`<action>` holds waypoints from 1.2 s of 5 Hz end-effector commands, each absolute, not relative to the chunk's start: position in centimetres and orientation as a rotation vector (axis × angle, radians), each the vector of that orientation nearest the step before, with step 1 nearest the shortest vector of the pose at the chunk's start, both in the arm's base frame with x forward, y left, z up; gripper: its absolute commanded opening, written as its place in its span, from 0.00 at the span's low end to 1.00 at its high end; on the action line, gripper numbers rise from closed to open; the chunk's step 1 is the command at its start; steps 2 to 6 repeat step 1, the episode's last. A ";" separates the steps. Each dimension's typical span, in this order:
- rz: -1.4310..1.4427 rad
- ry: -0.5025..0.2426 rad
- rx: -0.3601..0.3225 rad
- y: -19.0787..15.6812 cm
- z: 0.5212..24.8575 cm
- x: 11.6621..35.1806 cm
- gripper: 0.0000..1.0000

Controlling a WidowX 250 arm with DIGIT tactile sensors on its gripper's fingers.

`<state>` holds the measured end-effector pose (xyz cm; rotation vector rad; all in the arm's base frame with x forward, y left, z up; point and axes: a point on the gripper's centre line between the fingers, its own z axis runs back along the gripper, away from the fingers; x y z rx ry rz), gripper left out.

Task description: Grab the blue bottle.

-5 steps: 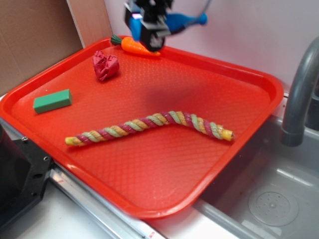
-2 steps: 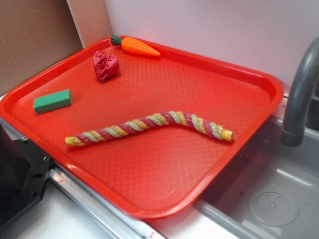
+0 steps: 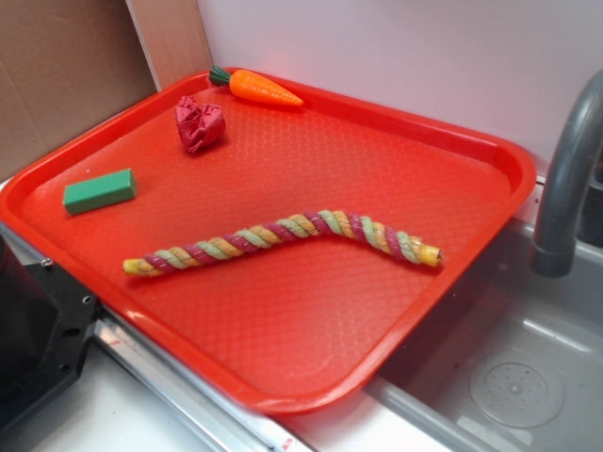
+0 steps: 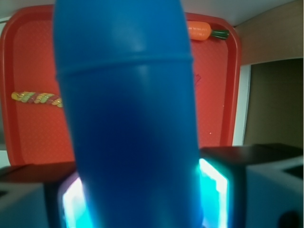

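1. In the wrist view, the blue bottle (image 4: 126, 114) fills the middle of the picture and stands between the two pads of the claw (image 4: 137, 199), which is closed on its body.
2. Both pads (image 4: 213, 190) press the bottle from the left and right sides, with a cyan glow at the contact.
3. Below the claw lies the red tray (image 4: 216, 95).
4. The carrot (image 4: 199, 31) lies at the tray's far corner, right of the bottle.
5. The twisted rope (image 4: 37, 99) shows left of the bottle.
6. The exterior view shows neither claw nor bottle; a green block (image 3: 99, 191) and crumpled red ball (image 3: 199, 123) lie on the tray.
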<state>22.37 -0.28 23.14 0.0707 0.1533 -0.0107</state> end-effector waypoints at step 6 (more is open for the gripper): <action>0.002 0.112 0.083 -1.9 23.2 22.5 0.00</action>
